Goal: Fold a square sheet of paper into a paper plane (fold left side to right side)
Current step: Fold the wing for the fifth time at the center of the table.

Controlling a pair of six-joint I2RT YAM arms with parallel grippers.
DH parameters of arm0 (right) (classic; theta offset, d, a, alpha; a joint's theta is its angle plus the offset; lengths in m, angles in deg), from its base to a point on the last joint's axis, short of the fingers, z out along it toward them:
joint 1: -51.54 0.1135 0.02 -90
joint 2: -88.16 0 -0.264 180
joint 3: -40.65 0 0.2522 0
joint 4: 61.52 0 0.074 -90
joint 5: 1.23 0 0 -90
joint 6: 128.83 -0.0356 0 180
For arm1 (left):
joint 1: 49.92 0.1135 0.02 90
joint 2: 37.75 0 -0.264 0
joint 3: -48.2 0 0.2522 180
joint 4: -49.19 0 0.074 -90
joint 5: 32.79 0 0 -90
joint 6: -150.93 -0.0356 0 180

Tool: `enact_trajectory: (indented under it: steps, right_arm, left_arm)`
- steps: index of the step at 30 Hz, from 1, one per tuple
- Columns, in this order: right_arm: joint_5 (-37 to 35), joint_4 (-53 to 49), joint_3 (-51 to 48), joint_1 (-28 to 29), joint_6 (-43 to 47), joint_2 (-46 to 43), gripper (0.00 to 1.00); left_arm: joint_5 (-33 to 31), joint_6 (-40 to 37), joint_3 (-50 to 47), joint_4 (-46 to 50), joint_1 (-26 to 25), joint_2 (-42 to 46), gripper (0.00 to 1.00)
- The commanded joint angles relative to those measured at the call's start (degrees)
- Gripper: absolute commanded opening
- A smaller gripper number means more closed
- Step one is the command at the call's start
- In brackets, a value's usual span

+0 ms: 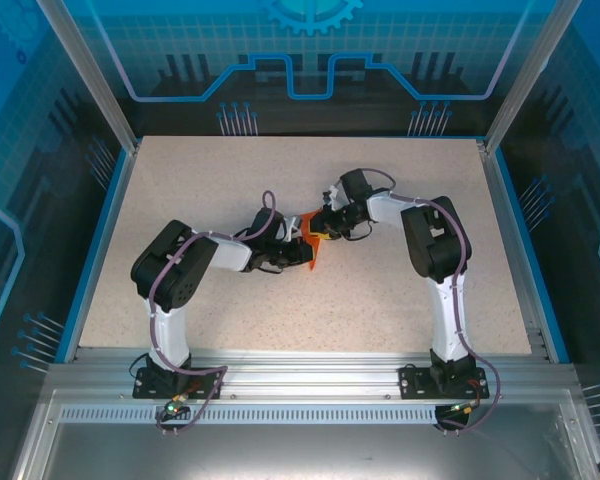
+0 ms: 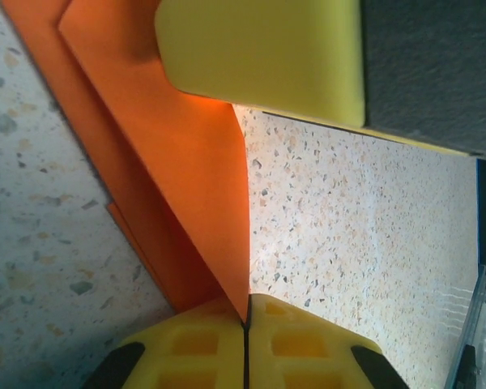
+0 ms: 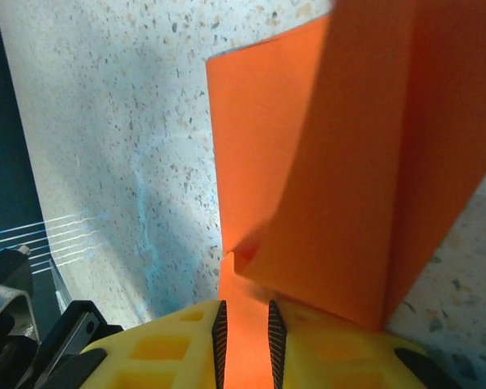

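Both on paper (image 3: 348,203) — left gripper (image 2: 245,314) clamps its tip, right gripper (image 3: 244,318) barely open astride; long axis, I judge, straight ahead.

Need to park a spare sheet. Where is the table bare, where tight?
Bare table along the far edge, both sides and the near edge's middle. Crowded mid-table: left gripper and right gripper meet at the orange paper.

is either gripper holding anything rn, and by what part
The folded orange paper. The left gripper is shut on its pointed tip; a strip of it runs between the near-closed fingers of the right gripper, grip unclear.
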Motion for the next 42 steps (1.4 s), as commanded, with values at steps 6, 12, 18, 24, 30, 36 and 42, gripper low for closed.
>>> enact_trajectory:
  steps: [6,12,18,24,30,36,42]
  right_arm:
    - [-5.28,-9.11,0.22,0.44,1.3,3.47,0.24]
    - [-4.59,-8.73,0.44,0.36,1.59,3.06,0.24]
    - [-4.27,-8.45,0.47,0.43,1.61,2.93,0.24]
    - [-3.96,-8.5,0.59,0.61,1.66,3.01,0.24]
    - [-3.89,-8.94,0.94,0.69,1.87,2.95,0.24]
    - [-3.82,-9.46,1.28,0.78,1.93,3.01,0.24]
    - [-4.11,-10.17,1.95,0.78,2.04,3.19,0.24]
  left_arm:
    - [-2.41,-1.94,-4.43,8.55,1.2,8.07,0.24]
    - [-1.32,-3.16,-5.01,10.84,1.35,14.84,0.28]
    - [3.11,-2.71,-1.97,6.3,1.14,11.43,0.27]
    - [4.06,-3.86,1.69,4.81,1.12,6.86,0.25]
    - [4.19,-6.31,5.01,6.11,1.13,4.14,0.24]
    - [5.01,-6.76,6.88,6.3,1.05,0.36,0.24]
    - [4.97,-7.79,7.58,7.34,0.43,-1.78,0.24]
